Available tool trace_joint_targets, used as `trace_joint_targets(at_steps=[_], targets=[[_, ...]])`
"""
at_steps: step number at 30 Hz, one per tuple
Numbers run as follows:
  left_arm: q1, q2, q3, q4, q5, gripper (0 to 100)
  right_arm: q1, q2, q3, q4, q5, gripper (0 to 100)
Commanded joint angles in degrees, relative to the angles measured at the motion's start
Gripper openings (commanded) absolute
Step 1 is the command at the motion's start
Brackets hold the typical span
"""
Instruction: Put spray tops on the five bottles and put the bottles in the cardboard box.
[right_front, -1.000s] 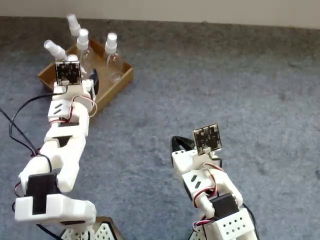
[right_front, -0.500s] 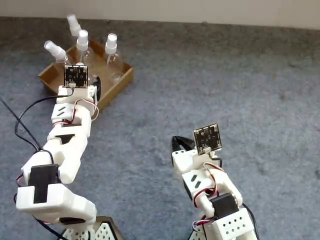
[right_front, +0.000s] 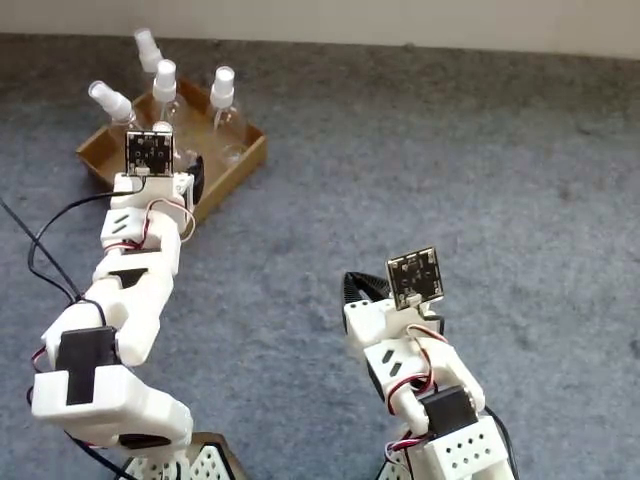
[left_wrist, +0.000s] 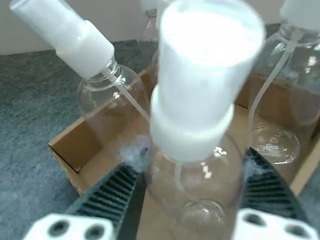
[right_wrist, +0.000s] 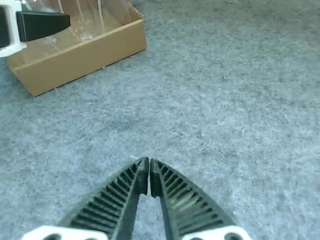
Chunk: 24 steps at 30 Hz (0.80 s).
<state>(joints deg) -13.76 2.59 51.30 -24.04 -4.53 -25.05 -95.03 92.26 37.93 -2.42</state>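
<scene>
1. The middle bottle stands upright in the box, its white spray top on.
2. The left gripper has its jaws spread wide, one on each side of this bottle's clear body. Both ribbed pads are opening around the glass, so it does not have hold of the bottle.
3. A tilted bottle leans just beside it, capped, with its dip tube showing through the glass. Another capped bottle stands on the other side, also in the box.
4. From above, four white tops rise around the box's far end: the tilted one, two close together, and one apart from them. The left arm reaches over the box's near wall, and its wrist covers the middle bottle.
5. The box sits at the far left of the grey carpet.
6. The right gripper is well apart from the box, low over bare carpet. Its jaws are closed tip to tip with nothing between them.
</scene>
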Motion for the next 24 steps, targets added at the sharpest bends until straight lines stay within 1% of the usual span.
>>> trace_joint_targets(at_steps=[1,4,9,12,15,19,24], targets=[[-0.7,-0.7,-0.3,-0.8,-0.2,24,0.7,-0.6,-0.6,-1.3,1.7,0.8],[-0.7,-0.7,-0.3,-0.8,-0.2,24,0.7,-0.6,-0.5,-1.3,4.0,0.8],[-0.7,-1.3,-0.3,-0.7,-0.2,24,0.7,-0.6,0.7,-1.4,4.3,0.8],[-0.7,-4.7,0.6,0.0,-0.2,24,0.7,-0.6,2.3,-5.1,4.4,0.8],[-0.6,-10.0,2.7,3.0,-0.3,24,0.8,-0.6,4.3,-8.2,4.5,0.8],[-0.7,-16.9,4.5,8.4,-0.4,24,1.0,-0.6,4.3,-8.5,4.5,0.8],[-0.7,-25.5,6.3,14.8,-0.4,24,6.7,-0.7,3.7,-6.8,4.5,0.8]])
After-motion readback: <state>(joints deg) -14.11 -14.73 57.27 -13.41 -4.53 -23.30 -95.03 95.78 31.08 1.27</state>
